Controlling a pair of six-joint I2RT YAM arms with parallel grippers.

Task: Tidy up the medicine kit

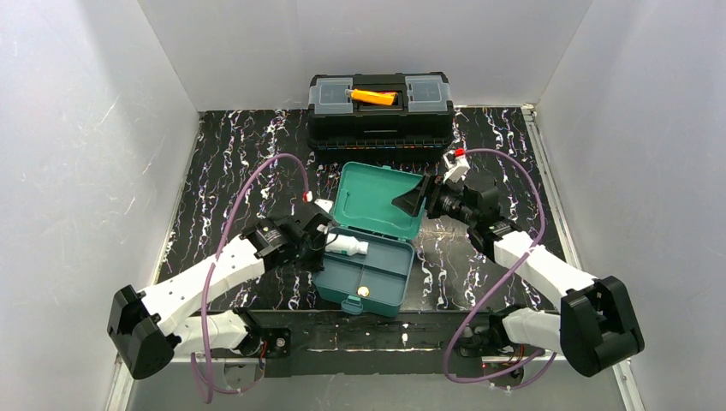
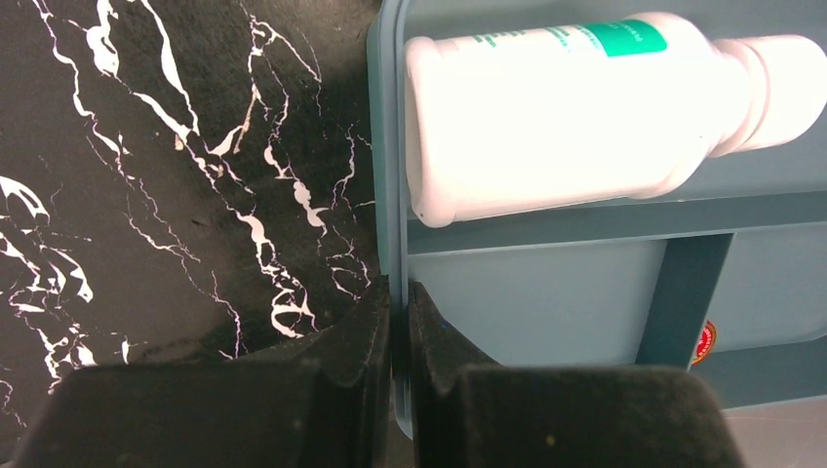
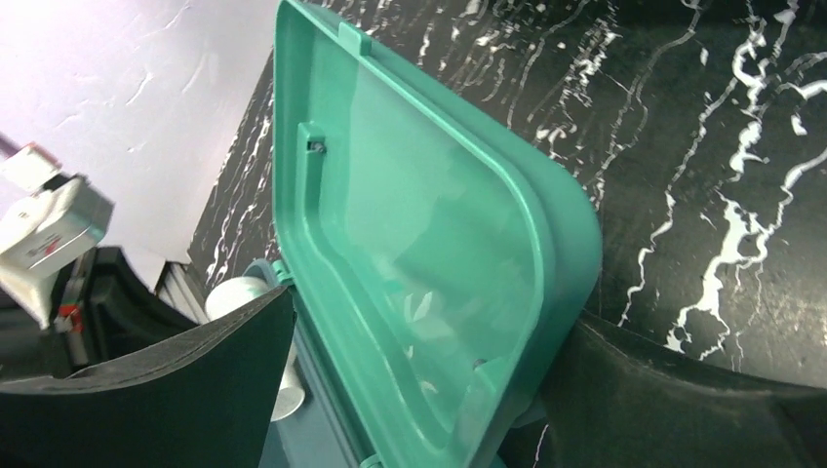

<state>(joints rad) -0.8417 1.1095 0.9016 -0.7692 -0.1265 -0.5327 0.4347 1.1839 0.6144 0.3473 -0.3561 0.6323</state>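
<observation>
One white bottle lies in the medicine kit, which sits open in the middle of the bench, toolbox at its 12 o'clock. The tray compartments look sparsely filled, so sorting seems barely begun. Its 9 o'clock wall is clamped by the left pincer, while the right pincer stands spread wide astride the raised lid at its 3 o'clock edge.

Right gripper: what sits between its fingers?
The raised lid of the medicine kit stands between them, with the right gripper open around it. The right wrist view shows it.
</observation>
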